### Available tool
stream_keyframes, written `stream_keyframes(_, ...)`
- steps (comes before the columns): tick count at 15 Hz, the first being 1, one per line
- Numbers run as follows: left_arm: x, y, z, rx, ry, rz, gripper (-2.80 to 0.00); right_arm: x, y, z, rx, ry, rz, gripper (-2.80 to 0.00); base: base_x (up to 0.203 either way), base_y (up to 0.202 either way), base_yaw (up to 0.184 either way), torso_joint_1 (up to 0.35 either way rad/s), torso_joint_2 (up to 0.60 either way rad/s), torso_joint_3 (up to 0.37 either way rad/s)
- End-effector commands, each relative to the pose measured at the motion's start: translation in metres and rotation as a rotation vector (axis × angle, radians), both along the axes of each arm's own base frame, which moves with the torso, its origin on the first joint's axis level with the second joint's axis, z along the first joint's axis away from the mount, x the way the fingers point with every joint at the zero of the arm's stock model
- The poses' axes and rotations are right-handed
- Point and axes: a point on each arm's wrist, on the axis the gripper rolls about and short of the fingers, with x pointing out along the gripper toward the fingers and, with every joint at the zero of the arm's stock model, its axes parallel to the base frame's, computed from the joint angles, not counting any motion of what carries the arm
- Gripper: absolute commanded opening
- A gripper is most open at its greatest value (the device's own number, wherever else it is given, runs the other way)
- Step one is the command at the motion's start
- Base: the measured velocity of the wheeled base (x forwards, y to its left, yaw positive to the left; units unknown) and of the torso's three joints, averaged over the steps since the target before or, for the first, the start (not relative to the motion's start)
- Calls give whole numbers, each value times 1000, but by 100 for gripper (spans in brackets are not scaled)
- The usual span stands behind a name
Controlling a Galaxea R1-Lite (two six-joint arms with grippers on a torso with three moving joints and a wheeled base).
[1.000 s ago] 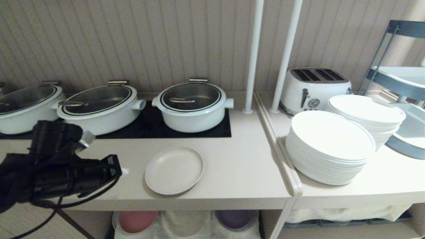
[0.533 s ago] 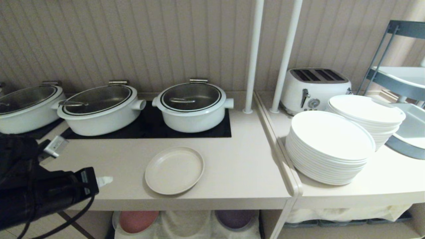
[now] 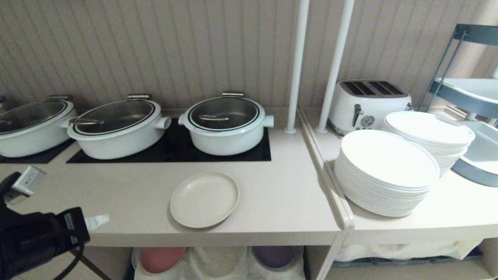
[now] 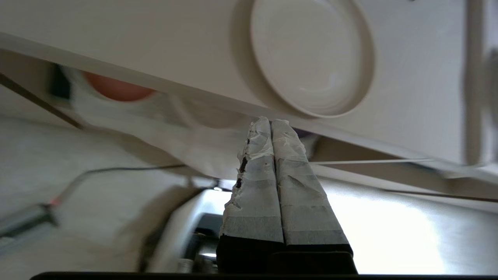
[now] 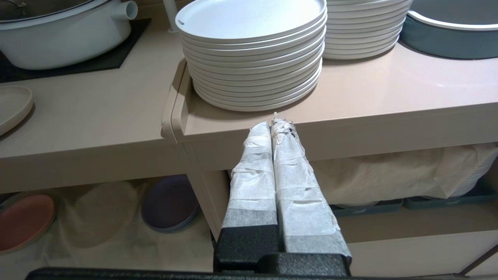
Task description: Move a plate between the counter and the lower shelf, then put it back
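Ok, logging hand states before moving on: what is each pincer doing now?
Left pincer: closed, holding nothing.
Right pincer: closed, holding nothing.

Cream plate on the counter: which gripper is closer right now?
Left. The left gripper, shut and empty, sits off the counter's front edge, left of the plate. The right gripper, shut, is out of the head view, by the white plate stack.

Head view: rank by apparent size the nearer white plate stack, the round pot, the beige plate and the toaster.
1. Nearer white plate stack
2. Round pot
3. Toaster
4. Beige plate
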Motion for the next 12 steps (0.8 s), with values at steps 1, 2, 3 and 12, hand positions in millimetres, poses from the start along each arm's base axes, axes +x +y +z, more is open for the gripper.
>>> stream_keyframes(1,-10,1,0,59,-32,-1,-280,0,0,0,0,0,0,-280,0,0,0,0,0,0)
stream_keyframes(2,-13,2,0,112,-42,12,-280,0,0,0,1,0,0,-280,0,0,0,0,0,0)
stream_keyframes(3,-16,3,1,149,-59,23,-280,0,0,0,1,0,0,-280,0,0,0,0,0,0)
stream_keyframes(12,-77,10,2,510,-232,5,-280,0,0,0,0,0,0,-280,0,0,0,0,0,0)
